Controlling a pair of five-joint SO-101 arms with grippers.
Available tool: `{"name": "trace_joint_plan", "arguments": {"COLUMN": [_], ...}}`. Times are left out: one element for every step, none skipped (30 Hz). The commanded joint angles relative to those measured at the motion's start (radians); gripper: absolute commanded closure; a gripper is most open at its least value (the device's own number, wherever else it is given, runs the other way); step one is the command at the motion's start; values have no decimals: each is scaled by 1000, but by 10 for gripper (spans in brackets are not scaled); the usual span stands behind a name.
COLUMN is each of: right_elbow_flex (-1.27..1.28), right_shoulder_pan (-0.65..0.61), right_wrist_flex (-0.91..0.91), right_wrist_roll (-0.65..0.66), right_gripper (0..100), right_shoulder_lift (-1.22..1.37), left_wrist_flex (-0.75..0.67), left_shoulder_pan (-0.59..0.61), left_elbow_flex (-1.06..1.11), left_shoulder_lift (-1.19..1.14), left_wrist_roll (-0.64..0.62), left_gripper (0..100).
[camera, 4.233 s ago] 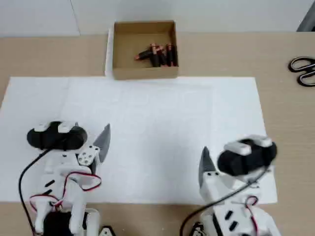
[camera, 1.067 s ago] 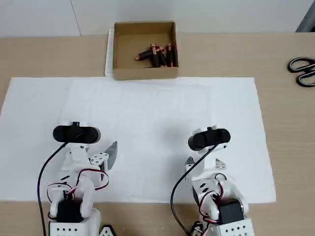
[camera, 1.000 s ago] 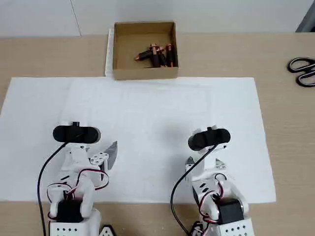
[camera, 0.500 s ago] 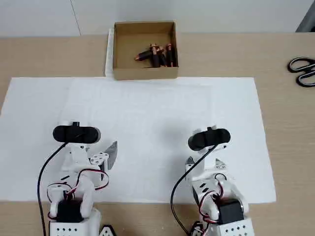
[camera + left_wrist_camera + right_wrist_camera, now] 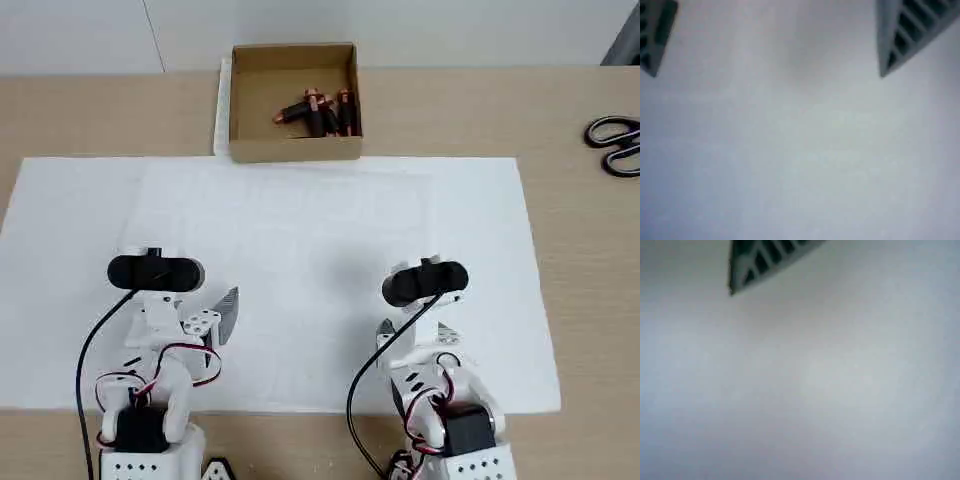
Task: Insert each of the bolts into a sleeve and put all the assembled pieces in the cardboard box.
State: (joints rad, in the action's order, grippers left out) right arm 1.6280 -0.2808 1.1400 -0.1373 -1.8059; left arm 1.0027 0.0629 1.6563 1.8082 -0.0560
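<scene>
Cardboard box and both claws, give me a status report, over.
Left claw open, empty, over the white sheet. Right claw over the sheet too. Bolt-and-sleeve pieces bunched in the cardboard box. Scissors lie off the sheet, well aside.

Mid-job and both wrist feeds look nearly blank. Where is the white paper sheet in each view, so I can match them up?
High view: the white paper sheet covers the middle of the table, just below the cardboard box in the picture.
Left wrist view: the sheet lies behind the open left tool.
Right wrist view: the sheet lies behind the right tool.
Shared landmark: the sheet's plain white surface beneath the tools.
</scene>
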Motion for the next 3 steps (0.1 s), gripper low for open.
{"name": "trace_joint_plan", "arguments": {"right_elbow_flex": [-3,-3,-3], "right_shoulder_pan": [5,5,5], "right_wrist_flex": [-18,-18,-18], "right_wrist_roll": [8,8,8], "right_gripper": [800,800,800], "right_shoulder_lift": [-7,-7,-7], "left_wrist_flex": [-9,-9,-9], "left_shoulder_pan": [3,3,3], "left_elbow_flex": [-4,-4,-4], "left_shoulder_lift": [9,9,9], "left_wrist_roll": [0,0,0], "left_gripper": [734,734,734]}}
